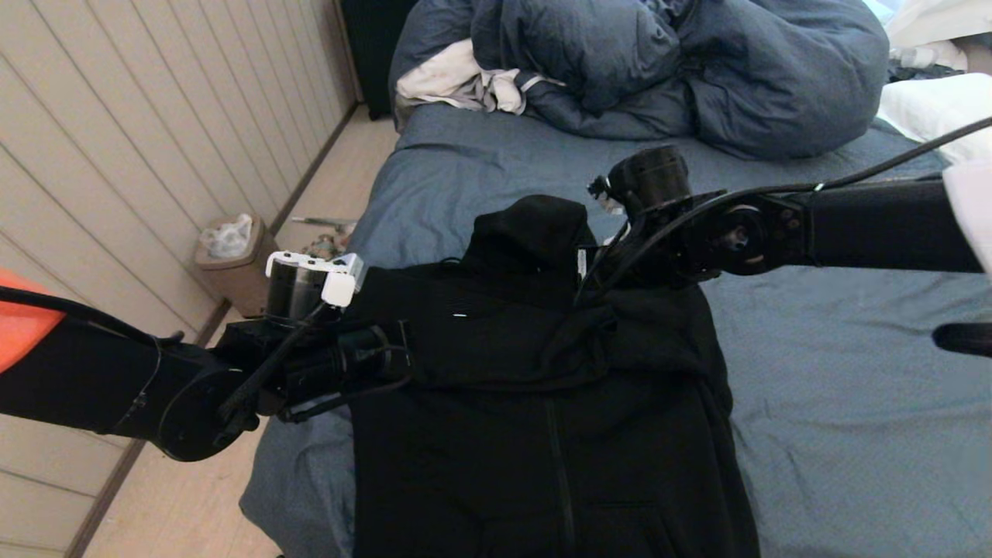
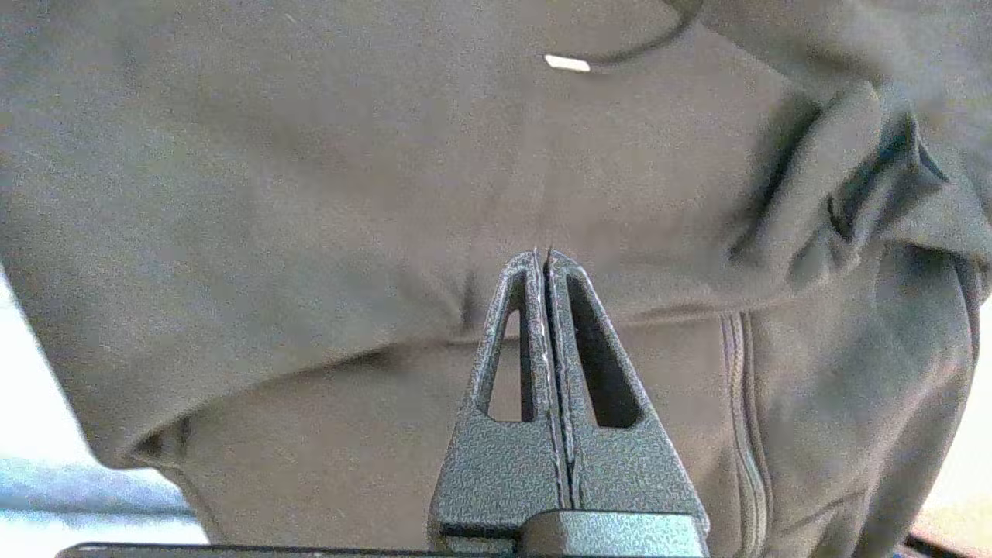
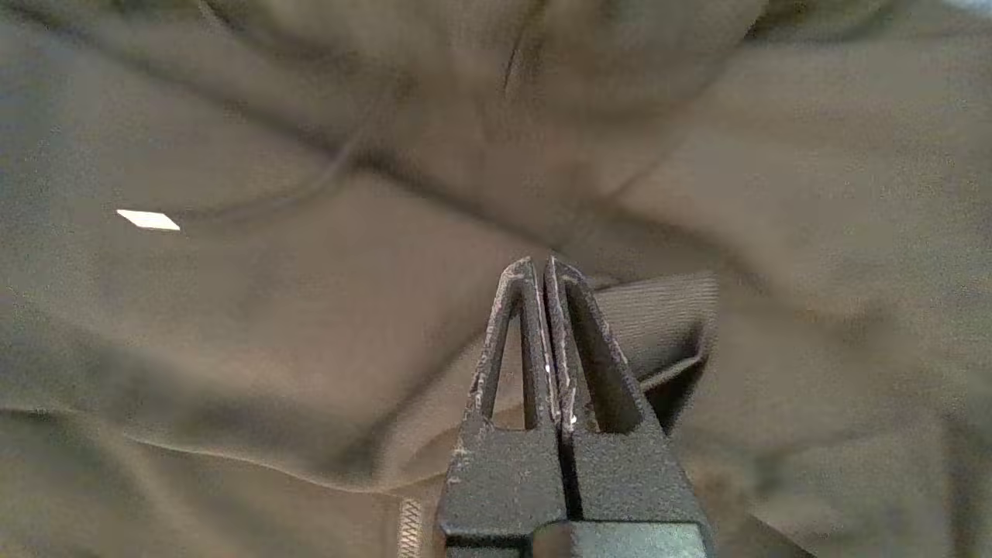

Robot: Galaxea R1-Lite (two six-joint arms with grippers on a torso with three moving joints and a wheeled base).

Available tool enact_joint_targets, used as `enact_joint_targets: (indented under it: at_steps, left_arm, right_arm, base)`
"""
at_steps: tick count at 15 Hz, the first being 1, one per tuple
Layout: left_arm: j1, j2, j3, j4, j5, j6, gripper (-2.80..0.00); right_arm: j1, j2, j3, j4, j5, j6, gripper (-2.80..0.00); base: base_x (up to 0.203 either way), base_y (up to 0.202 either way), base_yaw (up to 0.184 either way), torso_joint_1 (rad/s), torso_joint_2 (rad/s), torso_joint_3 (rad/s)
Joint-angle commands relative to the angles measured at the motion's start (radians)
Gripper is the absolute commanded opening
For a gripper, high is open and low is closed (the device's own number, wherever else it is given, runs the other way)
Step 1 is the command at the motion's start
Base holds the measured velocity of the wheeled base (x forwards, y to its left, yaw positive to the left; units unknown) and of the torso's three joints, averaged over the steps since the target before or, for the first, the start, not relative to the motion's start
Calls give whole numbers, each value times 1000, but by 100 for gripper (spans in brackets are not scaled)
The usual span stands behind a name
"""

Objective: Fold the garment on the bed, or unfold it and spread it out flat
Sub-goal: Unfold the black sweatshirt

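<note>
The black garment [image 1: 542, 434] lies zip-side up on the bed [image 1: 852, 372], near its left edge, hood pointing toward the far end and both sleeves folded across the chest. My left gripper [image 2: 542, 254] is shut and empty, hovering over the sleeve fold [image 2: 310, 194] at the garment's left shoulder, with the zip [image 2: 744, 434] beside it. My right gripper [image 3: 540, 263] reaches in from the right and hangs just below the hood, shut with nothing between its fingers, above a ribbed cuff [image 3: 659, 310]. A white drawstring tip [image 1: 459, 315] shows on the chest.
A puffy blue-grey duvet [image 1: 682, 62] and a white and grey cloth [image 1: 457, 81] are heaped at the far end of the bed. A bin [image 1: 232, 263] stands on the floor by the panelled wall to the left. Bare sheet stretches right of the garment.
</note>
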Motion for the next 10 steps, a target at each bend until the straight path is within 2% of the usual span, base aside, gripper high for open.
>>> enact_joint_targets:
  at_steps: [1,6,7,8,10]
  left_arm:
    - [-5,3,1,-4,0,-4,-280]
    - [-30,8,13,-5,-1,-6,-280]
    - [-31,14,15,-5,-1,-6,-280]
    - [-37,17,20,-5,-4,-6,-280]
    - [-51,25,28,-14,-7,-6,-280]
  right_arm:
    - [0,83,-42,3,-1,-6,-280]
    - [16,262,-233,-10,-11,-2,-280]
    - [20,289,-244,-56,-26,-5,-280]
    - [23,310,-246,-167,-59,-8,-280]
    - [26,371,-248,-430,-187,-25,-280]
  base:
    - [0,0,0,0,0,0]
    - [0,0,0,0,0,0]
    - [0,0,0,0,0,0]
    - [0,0,0,0,0,0]
    - [0,0,0,0,0,0]
